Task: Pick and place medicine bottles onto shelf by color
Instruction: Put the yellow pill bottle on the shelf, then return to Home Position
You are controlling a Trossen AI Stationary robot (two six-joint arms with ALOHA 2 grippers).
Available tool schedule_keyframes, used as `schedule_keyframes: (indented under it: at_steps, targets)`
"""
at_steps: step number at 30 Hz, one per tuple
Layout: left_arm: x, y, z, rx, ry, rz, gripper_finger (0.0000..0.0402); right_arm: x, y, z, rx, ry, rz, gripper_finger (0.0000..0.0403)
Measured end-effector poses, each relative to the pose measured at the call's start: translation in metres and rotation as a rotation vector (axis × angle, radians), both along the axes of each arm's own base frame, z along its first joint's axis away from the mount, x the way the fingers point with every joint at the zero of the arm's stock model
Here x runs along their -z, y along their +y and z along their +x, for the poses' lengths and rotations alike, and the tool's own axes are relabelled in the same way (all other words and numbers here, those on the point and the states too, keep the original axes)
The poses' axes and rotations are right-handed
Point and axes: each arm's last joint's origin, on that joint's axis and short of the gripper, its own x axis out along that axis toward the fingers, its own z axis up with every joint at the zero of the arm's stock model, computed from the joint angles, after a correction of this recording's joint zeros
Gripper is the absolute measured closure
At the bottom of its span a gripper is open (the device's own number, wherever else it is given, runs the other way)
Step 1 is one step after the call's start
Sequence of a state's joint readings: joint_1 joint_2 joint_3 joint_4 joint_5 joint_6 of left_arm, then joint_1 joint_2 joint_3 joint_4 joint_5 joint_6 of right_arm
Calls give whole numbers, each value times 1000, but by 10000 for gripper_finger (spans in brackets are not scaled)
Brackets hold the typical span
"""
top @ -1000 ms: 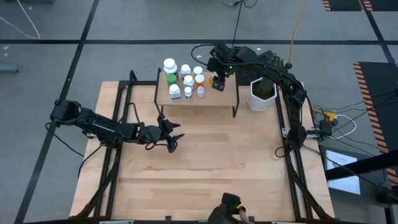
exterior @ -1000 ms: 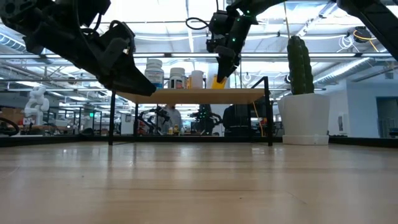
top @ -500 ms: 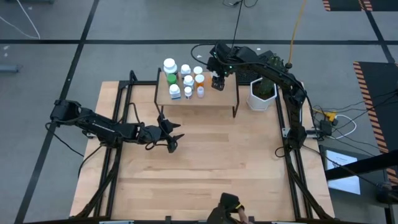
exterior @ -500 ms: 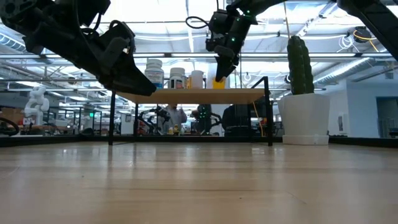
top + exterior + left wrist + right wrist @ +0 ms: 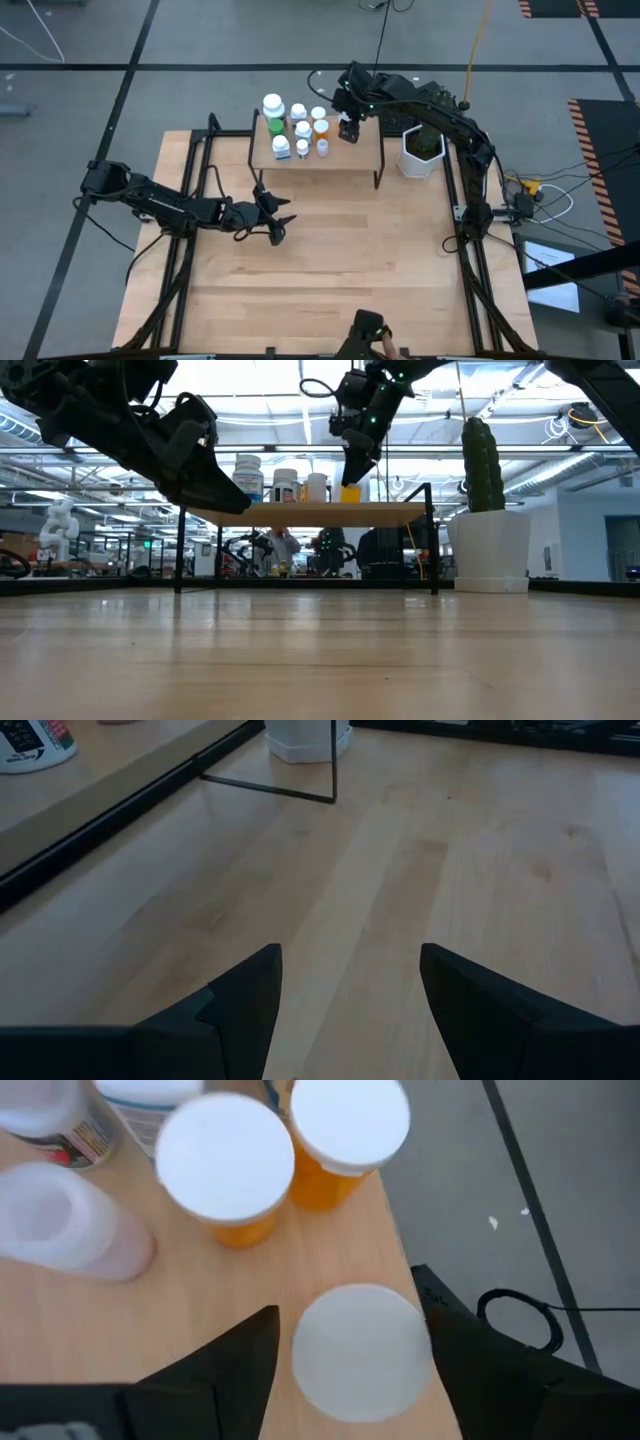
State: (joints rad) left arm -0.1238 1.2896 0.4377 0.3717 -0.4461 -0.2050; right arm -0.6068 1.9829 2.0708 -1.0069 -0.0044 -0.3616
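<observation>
The shelf [image 5: 360, 155] stands at the table's far middle with several medicine bottles [image 5: 298, 128] on its left half. They have white, green and orange bodies. My right gripper [image 5: 350, 1320] is open just above a white-capped orange bottle [image 5: 360, 1348]. That bottle stands on the shelf by its far edge [image 5: 350, 493], right of the others. The fingers stand on either side of the cap without touching it. My left gripper [image 5: 283, 222] is open and empty, above the table in front of the shelf's left end.
Two orange bottles [image 5: 225, 1165] and a pale purplish one [image 5: 70, 1230] stand close beside the right gripper. A white pot with a cactus [image 5: 421, 150] stands right of the shelf. A dark object and a person's hand [image 5: 372, 335] show at the near edge.
My right gripper has risen a little from the orange bottle at the shelf's far edge. The bottle stays upright on the shelf.
</observation>
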Motion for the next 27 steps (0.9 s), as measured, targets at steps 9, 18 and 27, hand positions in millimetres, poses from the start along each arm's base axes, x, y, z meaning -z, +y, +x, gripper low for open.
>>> schedule_keyframes:
  at_steps: [9,18,27]
  targets:
    - [0,0,-1,-55,-3,32,160,-45,28,-19,-16,-87,-46,154]
    - [-18,-17,-5,-25,-87,75,160,-65,84,-53,-27,-121,0,154]
    - [-49,-37,-23,54,-223,115,160,-21,177,-88,-162,-370,36,169]
